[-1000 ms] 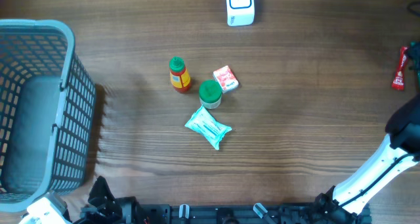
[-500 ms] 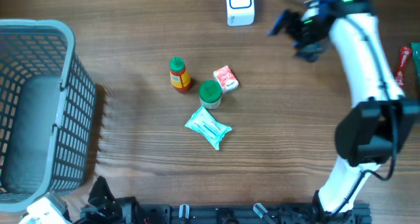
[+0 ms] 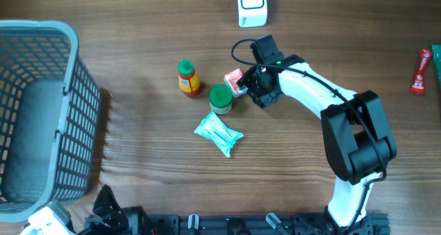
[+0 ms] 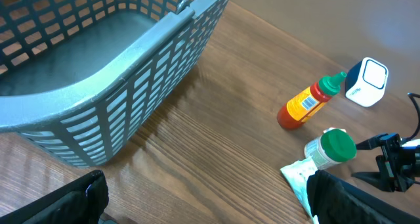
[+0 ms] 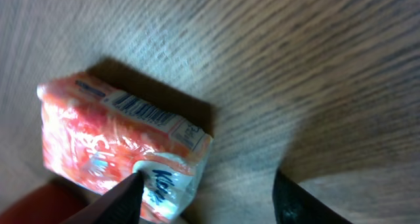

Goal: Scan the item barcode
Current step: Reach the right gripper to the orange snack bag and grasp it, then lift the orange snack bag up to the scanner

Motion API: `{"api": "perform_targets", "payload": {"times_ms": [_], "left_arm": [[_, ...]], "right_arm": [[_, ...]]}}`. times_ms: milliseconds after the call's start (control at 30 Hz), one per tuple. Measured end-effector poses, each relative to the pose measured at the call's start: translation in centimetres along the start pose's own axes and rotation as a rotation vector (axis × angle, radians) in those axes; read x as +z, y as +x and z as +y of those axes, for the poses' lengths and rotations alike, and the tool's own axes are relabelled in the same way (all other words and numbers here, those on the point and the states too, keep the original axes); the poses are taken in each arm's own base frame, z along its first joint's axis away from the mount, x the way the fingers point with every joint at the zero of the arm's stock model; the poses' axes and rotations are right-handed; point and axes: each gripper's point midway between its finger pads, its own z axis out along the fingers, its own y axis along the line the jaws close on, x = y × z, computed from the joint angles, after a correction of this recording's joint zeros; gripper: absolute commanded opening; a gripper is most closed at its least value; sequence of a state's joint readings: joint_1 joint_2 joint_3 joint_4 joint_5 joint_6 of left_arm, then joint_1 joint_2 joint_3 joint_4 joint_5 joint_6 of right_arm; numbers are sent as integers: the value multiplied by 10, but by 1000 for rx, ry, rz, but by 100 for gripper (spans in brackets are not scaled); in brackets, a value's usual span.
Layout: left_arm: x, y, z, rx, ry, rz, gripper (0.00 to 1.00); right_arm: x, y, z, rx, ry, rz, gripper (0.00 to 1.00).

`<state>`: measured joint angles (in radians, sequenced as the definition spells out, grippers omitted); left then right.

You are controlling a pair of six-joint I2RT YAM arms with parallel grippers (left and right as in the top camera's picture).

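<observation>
A small red-and-white packet (image 3: 235, 81) lies on the table, its barcode (image 5: 141, 109) facing up in the right wrist view. My right gripper (image 3: 251, 86) is down at its right edge, jaws apart. In that view the left finger (image 5: 121, 198) touches the packet's (image 5: 105, 145) near corner, while the right finger (image 5: 298, 201) stands over bare wood. The white scanner (image 3: 251, 6) stands at the far edge. My left gripper (image 4: 210, 207) hangs wide open over bare table near the front left, holding nothing.
Next to the packet stand a green-capped sauce bottle (image 3: 187, 78) and a green-lidded jar (image 3: 220, 98), with a teal-white pouch (image 3: 218, 133) just in front. A blue-grey basket (image 3: 65, 83) fills the left side. A red tube (image 3: 420, 71) lies at the right edge.
My right arm swung in from the right edge, passed by the scanner, and came down at the red-and-white packet. Its jaws have narrowed. The left arm has not moved.
</observation>
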<state>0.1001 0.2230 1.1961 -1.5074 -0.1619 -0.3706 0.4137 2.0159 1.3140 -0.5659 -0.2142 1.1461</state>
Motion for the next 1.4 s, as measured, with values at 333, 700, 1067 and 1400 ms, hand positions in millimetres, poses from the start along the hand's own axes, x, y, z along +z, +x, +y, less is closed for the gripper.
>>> {"api": "perform_targets", "payload": {"times_ms": [333,700,1067,1400], "left_arm": [[0,0,0,0,0,0,100],[0,0,0,0,0,0,100],[0,0,0,0,0,0,100],[0,0,0,0,0,1,100]], "right_arm": [[0,-8,22,25,-84,-47,45],[15,12,26,-88,-70,-12,4],[-113,-36,-1,-559,-309,38,4],[-172,52,7,-1228,-748,189,5]]}}
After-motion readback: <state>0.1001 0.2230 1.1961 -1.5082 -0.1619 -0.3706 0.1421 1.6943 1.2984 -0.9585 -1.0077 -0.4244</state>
